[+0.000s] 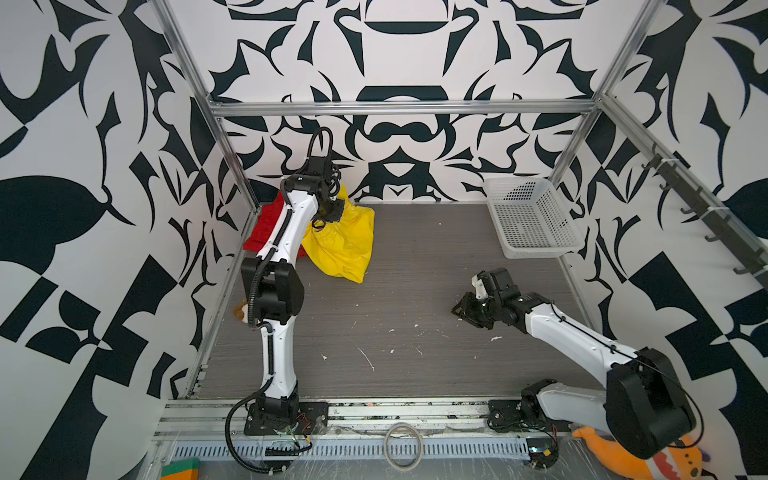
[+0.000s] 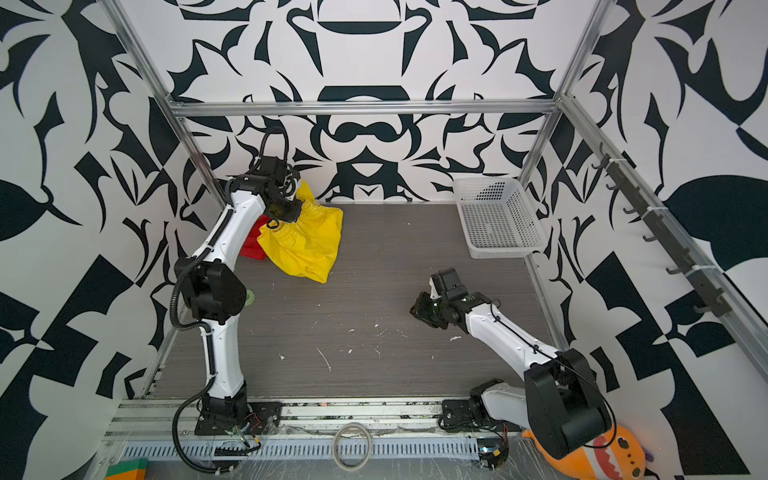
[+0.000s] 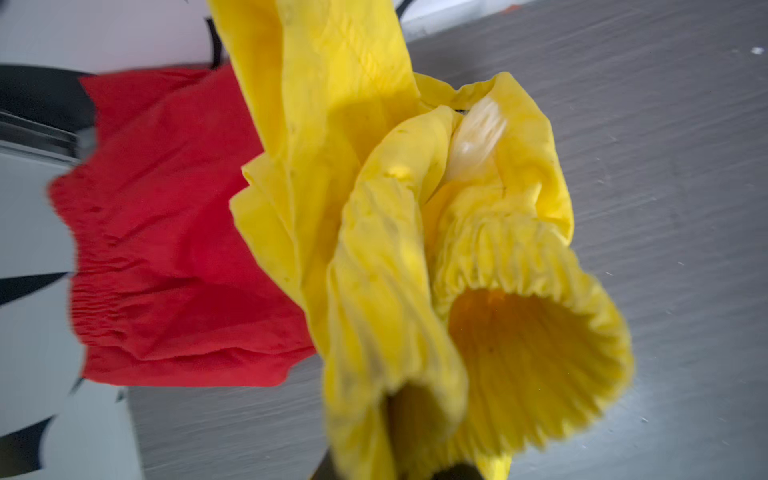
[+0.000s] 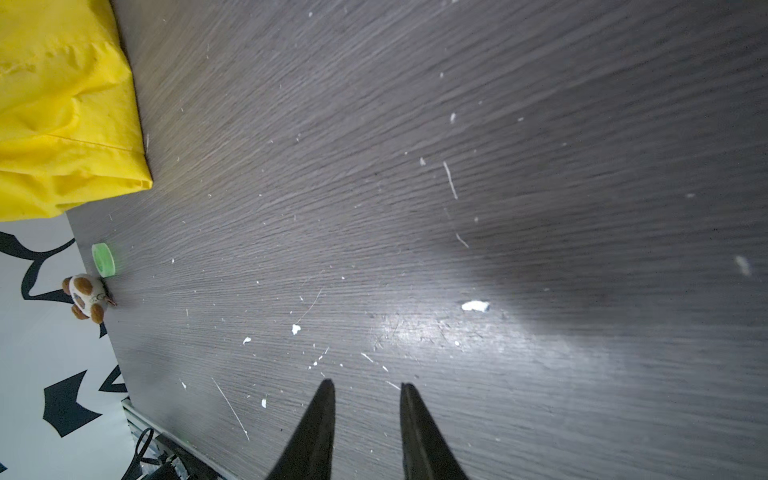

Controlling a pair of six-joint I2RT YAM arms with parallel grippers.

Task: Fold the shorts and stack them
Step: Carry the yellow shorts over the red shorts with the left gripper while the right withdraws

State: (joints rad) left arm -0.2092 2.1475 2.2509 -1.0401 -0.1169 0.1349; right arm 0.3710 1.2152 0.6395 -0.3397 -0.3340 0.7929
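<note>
The yellow shorts (image 1: 345, 245) hang bunched from my left gripper (image 1: 330, 212), which is shut on their gathered waistband at the back left, raised above the table. In the left wrist view the yellow shorts (image 3: 395, 249) cover the jaws, and a white drawstring (image 3: 478, 133) shows among the folds. Their lower end rests on the table. The red shorts (image 1: 268, 224) lie crumpled behind them in the back left corner, partly hidden by my left arm. My right gripper (image 4: 368, 384) stands open and empty low over bare table at the right, far from both pairs.
A white perforated basket (image 1: 540, 249) sits at the back right. A green tape roll (image 4: 104, 259) and a small brown-and-white plush toy (image 4: 85, 297) lie by the left wall. An orange plush shark (image 1: 615, 457) lies off the table's front right. White specks dot the grey table.
</note>
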